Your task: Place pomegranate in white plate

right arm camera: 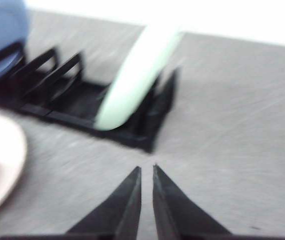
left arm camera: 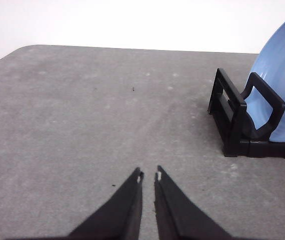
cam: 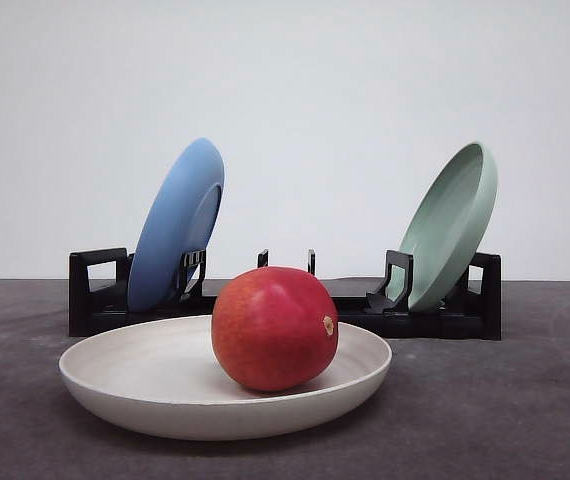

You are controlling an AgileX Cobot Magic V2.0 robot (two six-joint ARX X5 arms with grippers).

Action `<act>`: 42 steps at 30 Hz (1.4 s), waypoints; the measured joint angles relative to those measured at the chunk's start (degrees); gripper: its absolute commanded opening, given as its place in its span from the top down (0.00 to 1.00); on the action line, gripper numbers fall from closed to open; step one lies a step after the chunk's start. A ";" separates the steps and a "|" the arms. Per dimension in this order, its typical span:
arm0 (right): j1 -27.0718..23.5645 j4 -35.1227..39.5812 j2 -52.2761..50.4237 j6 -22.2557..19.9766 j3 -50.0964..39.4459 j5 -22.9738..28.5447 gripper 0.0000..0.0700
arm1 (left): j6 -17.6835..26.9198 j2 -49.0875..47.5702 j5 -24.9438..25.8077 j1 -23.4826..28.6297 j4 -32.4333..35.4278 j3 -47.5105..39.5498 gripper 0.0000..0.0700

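On the left of the grey desk [cam: 525,400], the left end effector [left arm camera: 149,176] hangs over bare surface, its two black fingers drawn together with only a thin slit between the tips, holding nothing. Just right of it, farther back, stands the left end of a black rack [cam: 95,295]. A blue plate [cam: 177,225] leans on edge in the rack's left slots, tilted toward the right. In the left wrist view that plate [left arm camera: 282,85] rests against an upright of the rack [left arm camera: 240,117].

Near the front, in the middle of the desk, lies the white plate [cam: 145,375], flat and just in front of the rack. The pomegranate [cam: 273,327] sits inside it, a little right of the plate's centre, its small tan spot turned to the right.

Farther right, a pale green plate [cam: 450,225] leans in the rack's right slots, also tilted toward the right. The right wrist view is blurred, yet it shows this plate [right arm camera: 135,80] in the rack [right arm camera: 82,102] and the edge of the white plate [right arm camera: 5,160]. The right end effector [right arm camera: 146,170] hangs over the desk near the rack's right end, fingers together, empty.
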 measured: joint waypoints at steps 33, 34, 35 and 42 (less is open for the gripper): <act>-6.37 10.50 -15.86 1.70 -13.35 5.77 0.95 | 0.00 0.00 0.00 0.00 0.00 0.00 0.96; -6.37 10.48 -15.86 1.70 -13.35 5.79 0.95 | 0.00 0.00 0.00 0.00 0.00 0.00 0.96; -6.37 10.50 -15.86 1.70 -13.35 5.77 0.95 | 0.02 0.00 0.00 0.00 0.00 0.00 0.96; -6.37 10.50 -15.86 1.70 -13.35 5.77 0.95 | 0.00 0.00 0.00 0.00 0.00 0.00 0.96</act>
